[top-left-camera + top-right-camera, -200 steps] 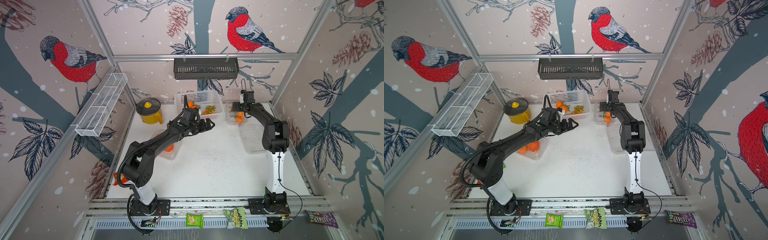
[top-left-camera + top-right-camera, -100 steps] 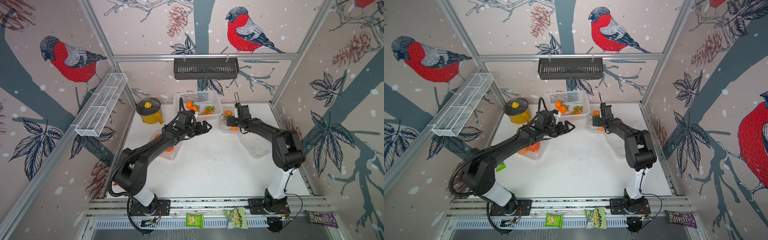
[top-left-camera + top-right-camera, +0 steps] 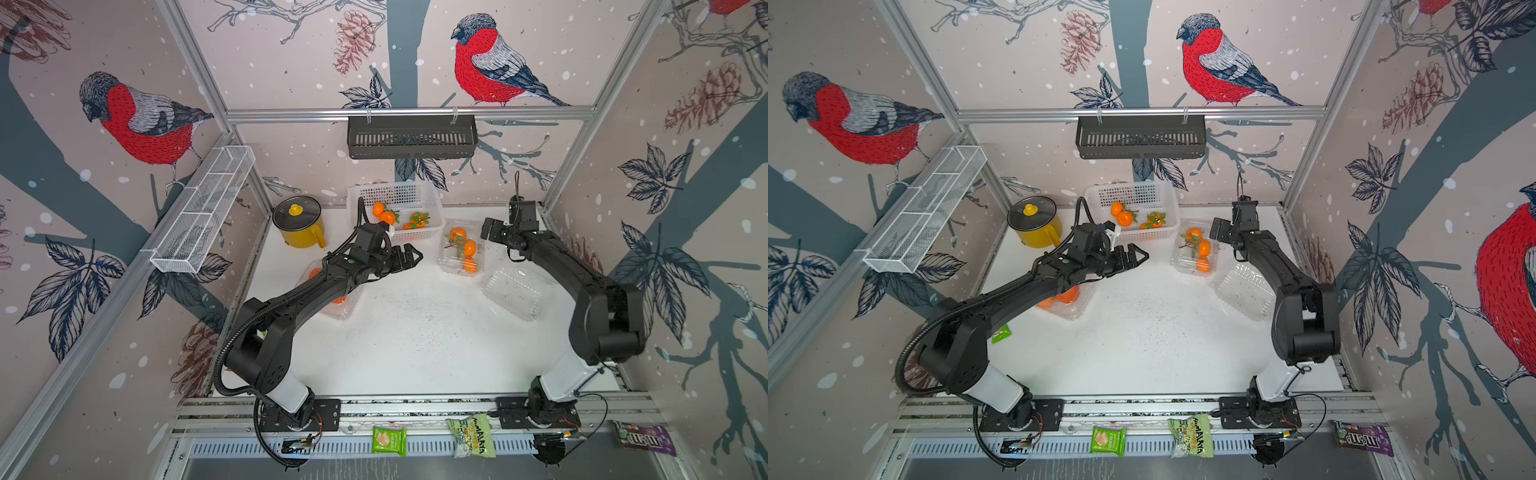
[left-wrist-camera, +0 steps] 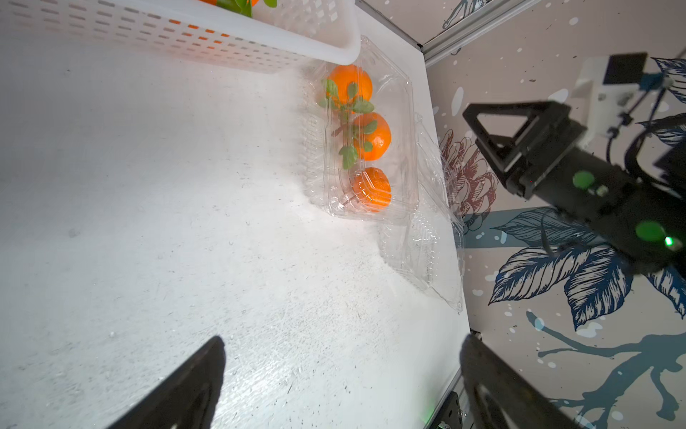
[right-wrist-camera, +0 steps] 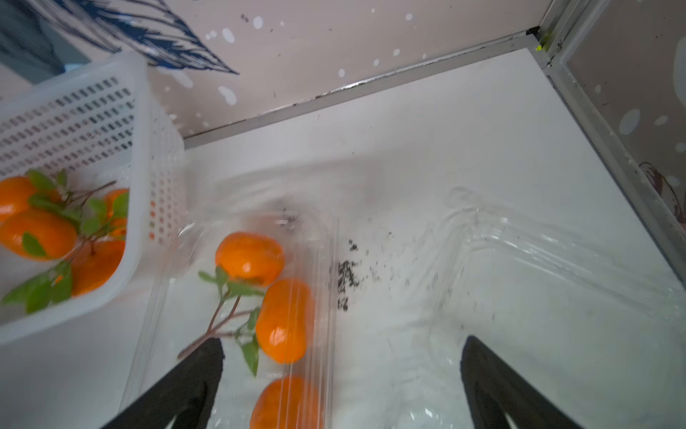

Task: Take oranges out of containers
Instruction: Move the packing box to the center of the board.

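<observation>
- The container (image 3: 444,261) holding three oranges (image 3: 469,248) sits on the counter (image 3: 415,332) near the back. It is just beside the white basket (image 3: 395,195) and lies between the two sets of fingers.
- The left fingers (image 3: 411,257) are spread wide with nothing between them. Their tips aim at the container's long side on the robot's left, with a strip of bare counter in between.
- The right fingers (image 3: 489,232) are also spread wide and hold nothing. They hang near the container's back corner on the robot's right.
- In the right wrist view the row of fruit lies off toward one finger (image 5: 185,386), whose tip overlaps a leafy stem. It does not touch; the finger is well above it.
- The container's long axis runs from the back wall toward the front. The three oranges line up along it, with their leafy stems on the robot's left side of the row.
- An empty container (image 3: 517,291) lies slantwise just beside it, near the right forearm.
- The left arm reaches low and long from its front base, passing over a third container (image 3: 343,309) that also holds oranges.
- The right arm has its elbow high and its forearm sloping toward the back, with the wrist turned toward the robot's left.
</observation>
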Robot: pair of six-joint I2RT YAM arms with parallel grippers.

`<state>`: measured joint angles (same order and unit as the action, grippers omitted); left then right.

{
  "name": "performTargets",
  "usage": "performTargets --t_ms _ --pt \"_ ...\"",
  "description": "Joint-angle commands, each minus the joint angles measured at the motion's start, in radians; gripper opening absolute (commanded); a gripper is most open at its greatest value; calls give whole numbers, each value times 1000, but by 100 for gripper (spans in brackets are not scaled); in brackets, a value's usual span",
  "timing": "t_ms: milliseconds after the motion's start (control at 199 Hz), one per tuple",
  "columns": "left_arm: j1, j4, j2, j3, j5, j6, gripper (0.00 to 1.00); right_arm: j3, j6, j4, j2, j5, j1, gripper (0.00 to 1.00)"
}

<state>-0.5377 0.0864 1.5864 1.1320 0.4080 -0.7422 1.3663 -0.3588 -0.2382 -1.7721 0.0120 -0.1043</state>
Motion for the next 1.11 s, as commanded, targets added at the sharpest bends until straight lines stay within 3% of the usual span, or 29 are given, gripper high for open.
performTargets --t_ms 0,251,357,503,598,870,1101 --pt "2 -30 -25 -13 -13 -6 97 179 -39 -85 -160 -126 12 100" --pt "2 7 -85 -37 -52 -3 97 642 27 -222 -541 -234 -13 100" --pt "2 27 -109 -48 -77 8 97 727 72 -252 -605 -282 -35 100" --pt "2 13 -126 -72 -86 2 97 726 136 -272 -615 -300 -72 100" --pt "3 -1 -119 -78 -75 -5 97 664 165 -274 -581 -287 -93 100" --pt "2 -17 -118 -82 -60 -9 97 292 178 -110 -353 -275 -135 100" --pt "2 -46 -114 -105 -46 -24 97 103 208 -55 -179 -221 -268 100"
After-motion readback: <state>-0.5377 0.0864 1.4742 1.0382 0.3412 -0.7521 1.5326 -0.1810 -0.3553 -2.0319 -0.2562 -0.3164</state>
